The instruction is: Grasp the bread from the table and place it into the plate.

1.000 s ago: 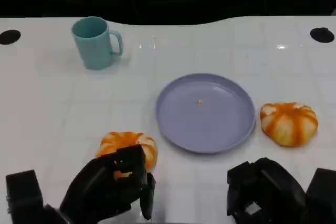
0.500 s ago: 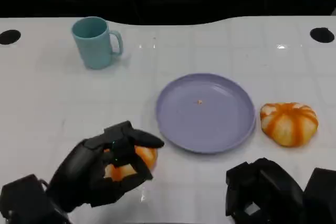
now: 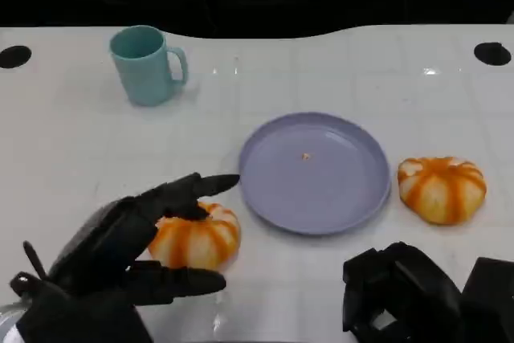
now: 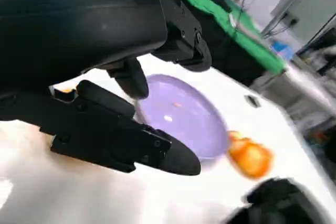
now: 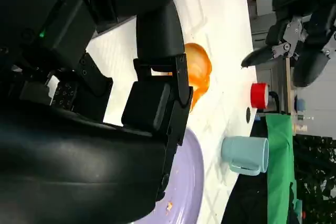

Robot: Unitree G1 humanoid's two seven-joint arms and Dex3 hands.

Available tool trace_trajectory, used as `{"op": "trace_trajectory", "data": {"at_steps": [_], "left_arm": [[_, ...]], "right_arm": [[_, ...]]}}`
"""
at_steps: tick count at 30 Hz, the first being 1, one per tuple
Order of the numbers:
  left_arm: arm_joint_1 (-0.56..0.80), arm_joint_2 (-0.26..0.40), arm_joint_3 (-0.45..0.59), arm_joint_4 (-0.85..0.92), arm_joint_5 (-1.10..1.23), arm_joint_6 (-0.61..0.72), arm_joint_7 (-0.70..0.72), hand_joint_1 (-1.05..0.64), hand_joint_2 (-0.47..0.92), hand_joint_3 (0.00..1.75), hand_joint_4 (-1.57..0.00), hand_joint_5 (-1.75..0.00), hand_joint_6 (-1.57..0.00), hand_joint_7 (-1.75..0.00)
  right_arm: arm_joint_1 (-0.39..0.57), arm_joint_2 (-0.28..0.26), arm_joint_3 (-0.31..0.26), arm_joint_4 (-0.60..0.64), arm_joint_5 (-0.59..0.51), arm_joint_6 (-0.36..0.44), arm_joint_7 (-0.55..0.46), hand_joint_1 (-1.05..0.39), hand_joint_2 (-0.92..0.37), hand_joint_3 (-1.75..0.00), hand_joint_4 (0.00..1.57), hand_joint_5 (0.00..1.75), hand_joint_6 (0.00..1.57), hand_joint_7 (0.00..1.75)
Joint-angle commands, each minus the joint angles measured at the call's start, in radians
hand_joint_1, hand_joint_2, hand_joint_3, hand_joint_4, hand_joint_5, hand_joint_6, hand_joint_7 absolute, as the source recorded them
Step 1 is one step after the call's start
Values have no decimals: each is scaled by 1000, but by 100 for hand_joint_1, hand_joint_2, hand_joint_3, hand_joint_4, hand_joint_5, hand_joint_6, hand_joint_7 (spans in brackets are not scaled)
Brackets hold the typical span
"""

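An orange-and-white striped bread (image 3: 199, 235) lies on the white table, left of the purple plate (image 3: 313, 173). My left hand (image 3: 120, 255) reaches from the lower left with its fingers spread. One finger stretches over the bread's far side and the thumb lies in front of it, and no grip shows. The bread (image 5: 199, 72) also shows in the right wrist view. A second striped bread (image 3: 442, 189) sits right of the plate (image 4: 184, 116), also orange in the left wrist view (image 4: 251, 156). My right hand (image 3: 401, 299) rests curled at the lower right, holding nothing.
A teal mug (image 3: 147, 64) stands at the back left, and shows past the plate's rim (image 5: 189, 182) as a teal mug (image 5: 244, 155) in the right wrist view. Two black holes (image 3: 14, 56) mark the table's far corners. A crumb lies in the plate.
My left hand came forward from in front of the left bread, and its curled fingers opened and spread around it. The bread, the plate and my right hand stayed put.
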Motion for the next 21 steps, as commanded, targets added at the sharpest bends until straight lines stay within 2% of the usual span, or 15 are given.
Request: {"op": "trace_trajectory", "data": {"at_steps": [1, 8, 15, 21], "left_arm": [[4, 55, -26, -77, 159, 59, 35, -71, 92, 8, -11, -71, -23, -4], [-32, 78, -107, -145, 464, 180, 51, -69, 85, 0, -16, -59, -22, -1], [-75, 59, -193, -140, 660, 272, 49, -59, 73, 0, -15, -54, -21, 0], [-120, 33, -260, -83, 764, 355, 35, -54, 70, 0, -13, -53, -22, 0]], "right_arm": [[-6, -5, -7, 4, 2, -1, -1, -105, -17, -112, 153, 125, 157, 93], [-2, -3, -11, 0, 13, 3, 3, -105, -17, -112, 156, 125, 157, 94], [2, -8, -10, -6, 6, -3, 1, -105, -17, -113, 157, 124, 157, 96], [5, -4, -15, -6, 18, 5, 6, -105, -17, -113, 157, 124, 157, 95]]}}
